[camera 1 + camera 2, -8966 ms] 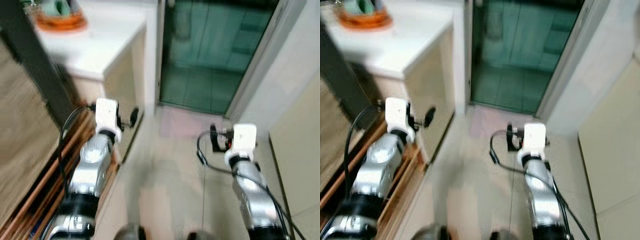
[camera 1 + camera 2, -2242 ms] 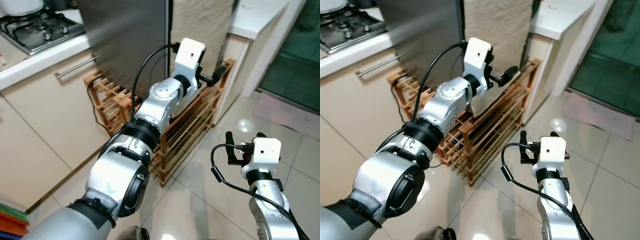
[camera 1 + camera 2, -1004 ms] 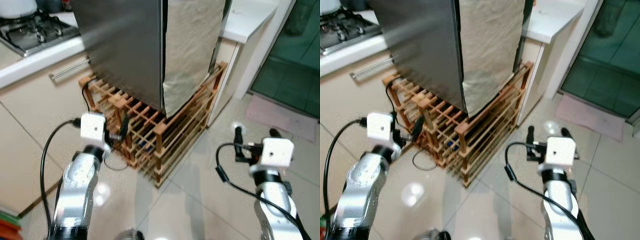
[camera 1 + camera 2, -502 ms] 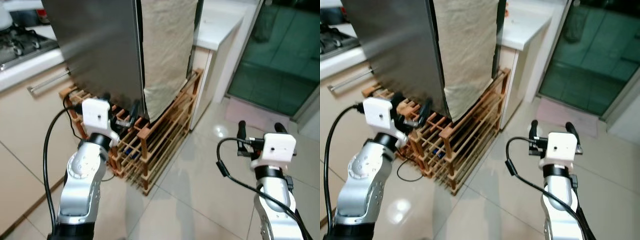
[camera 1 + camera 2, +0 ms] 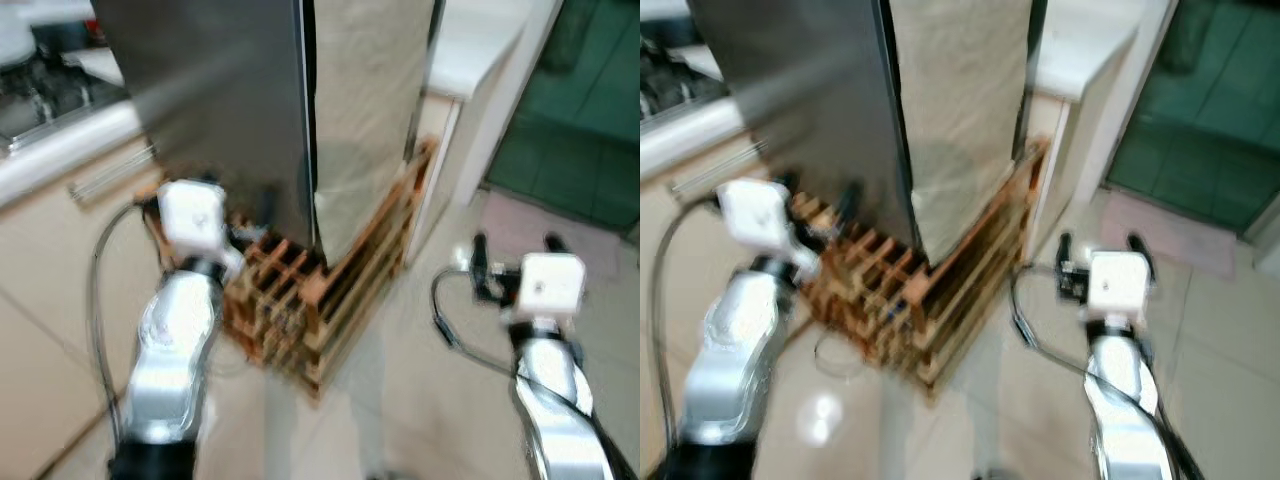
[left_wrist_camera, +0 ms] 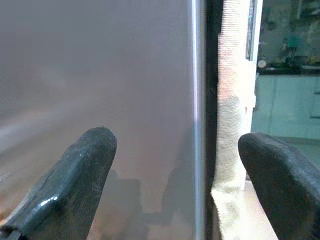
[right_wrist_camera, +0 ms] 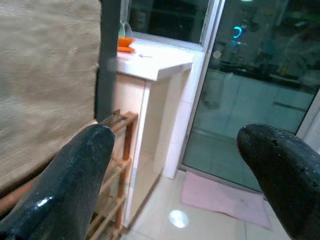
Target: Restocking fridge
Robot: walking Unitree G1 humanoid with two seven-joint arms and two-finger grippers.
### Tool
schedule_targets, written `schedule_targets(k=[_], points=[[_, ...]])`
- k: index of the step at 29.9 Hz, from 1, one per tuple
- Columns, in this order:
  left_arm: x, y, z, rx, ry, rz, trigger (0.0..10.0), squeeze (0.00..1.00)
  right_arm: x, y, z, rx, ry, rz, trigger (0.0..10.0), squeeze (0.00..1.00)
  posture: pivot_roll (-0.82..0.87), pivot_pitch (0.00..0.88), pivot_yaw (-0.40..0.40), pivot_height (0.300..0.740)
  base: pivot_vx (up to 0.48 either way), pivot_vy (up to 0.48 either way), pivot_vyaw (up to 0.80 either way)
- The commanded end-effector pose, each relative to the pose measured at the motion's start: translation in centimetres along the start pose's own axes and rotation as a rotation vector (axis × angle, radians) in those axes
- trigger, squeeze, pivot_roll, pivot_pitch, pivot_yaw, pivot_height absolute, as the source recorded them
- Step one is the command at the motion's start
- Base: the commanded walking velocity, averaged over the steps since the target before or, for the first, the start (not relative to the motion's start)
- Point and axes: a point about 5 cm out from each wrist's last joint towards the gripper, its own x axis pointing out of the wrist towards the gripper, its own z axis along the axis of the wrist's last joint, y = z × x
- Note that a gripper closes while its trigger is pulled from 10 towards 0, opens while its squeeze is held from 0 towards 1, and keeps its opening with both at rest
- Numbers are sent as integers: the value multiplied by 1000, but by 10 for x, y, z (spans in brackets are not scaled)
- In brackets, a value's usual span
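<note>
Left eye view, blurred by motion, looks down at a stainless-steel fridge [image 5: 225,100] that stands on a wooden slatted rack [image 5: 300,300] set on a pale tiled floor [image 5: 420,400]. A beige woven cloth [image 5: 365,120] hangs down the fridge's side face, its lower edge reaching the top of the rack. The left gripper [image 5: 250,225] is raised in front of the fridge's lower steel face, just above the rack, on a silver arm with a white wrist block. In the left wrist view its two black fingers [image 6: 75,175] are spread wide apart with nothing between them, pointing at the grey steel panel and its vertical corner edge, with the cloth just beyond that edge. The right gripper [image 5: 510,262] is held out over the floor, well apart from the fridge and beside the rack's far end. In the right wrist view its fingers [image 7: 75,185] are also spread wide and hold nothing; past them are the cloth, the end of the wooden rack [image 7: 117,150], a white counter [image 7: 150,60] with an orange object [image 7: 125,42] on it, and a glass sliding door [image 7: 250,105] with a pink mat [image 7: 225,197] on the floor before it. To the left of the fridge, a gas hob [image 5: 45,95] sits on a white worktop above a cream cabinet front with a metal bar handle [image 5: 110,172].
</note>
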Motion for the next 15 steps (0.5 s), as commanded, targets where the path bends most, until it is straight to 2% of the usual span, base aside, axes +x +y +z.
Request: schedule_targets(k=[1,4,5,8,9,12,15], points=[[1,7,-2,3,20,5,10000,0,2,7,5,21,-27,19,10000,0,-58,0,10,740,0,0,0],[17,-3,5,-54,40,-76,10000,0,2,8,5,24,-24,19,10000,0,-62,0,8,740,0,0,0],[17,-3,5,-54,40,-76,10000,0,2,8,5,24,-24,19,10000,0,-62,0,8,740,0,0,0],[33,-28,8,-74,69,-181,10000,0,2,8,5,26,-18,18,10000,0,-69,0,13,740,0,0,0],[33,-28,8,-74,69,-181,10000,0,2,8,5,26,-18,18,10000,0,-69,0,13,740,0,0,0],[46,-46,8,-89,103,-248,10000,0,3,8,5,31,-14,17,10000,0,-87,0,20,740,0,0,0],[62,-55,8,-114,128,-281,10000,0,1,5,7,44,-8,1,10000,0,-120,0,34,740,0,0,0]])
